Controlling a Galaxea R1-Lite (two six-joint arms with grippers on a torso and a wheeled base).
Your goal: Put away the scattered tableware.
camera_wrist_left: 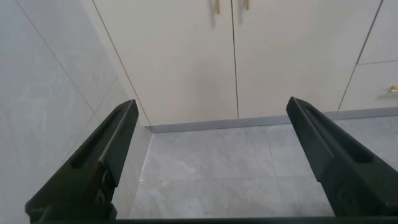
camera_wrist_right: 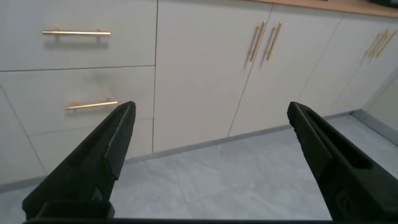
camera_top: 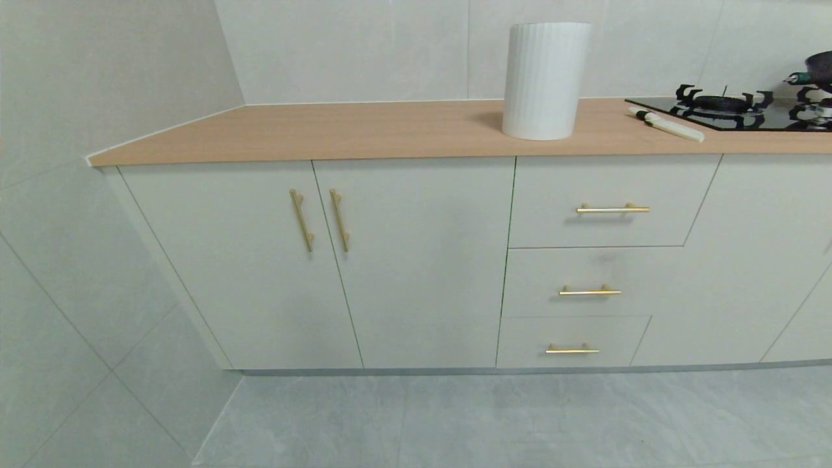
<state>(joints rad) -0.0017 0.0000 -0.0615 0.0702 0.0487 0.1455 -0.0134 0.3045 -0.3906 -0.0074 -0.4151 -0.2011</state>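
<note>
A cream-handled knife (camera_top: pixel 665 124) lies on the wooden countertop (camera_top: pixel 325 127) at the right, beside the black gas hob (camera_top: pixel 734 107). A tall white ribbed cylinder container (camera_top: pixel 543 80) stands upright on the counter left of the knife. My left gripper (camera_wrist_left: pixel 211 109) is open and empty, held low over the grey floor in front of the double cabinet doors (camera_wrist_left: pixel 233 56). My right gripper (camera_wrist_right: pixel 211 112) is open and empty too, low before the drawers (camera_wrist_right: pixel 78 68) and cabinet doors.
Below the counter are two doors with gold handles (camera_top: pixel 320 220) and a stack of three drawers (camera_top: pixel 588 250) with gold pulls, all closed. A tiled wall (camera_top: pixel 58 214) closes in on the left. A dark pan (camera_top: pixel 816 68) sits on the hob at far right.
</note>
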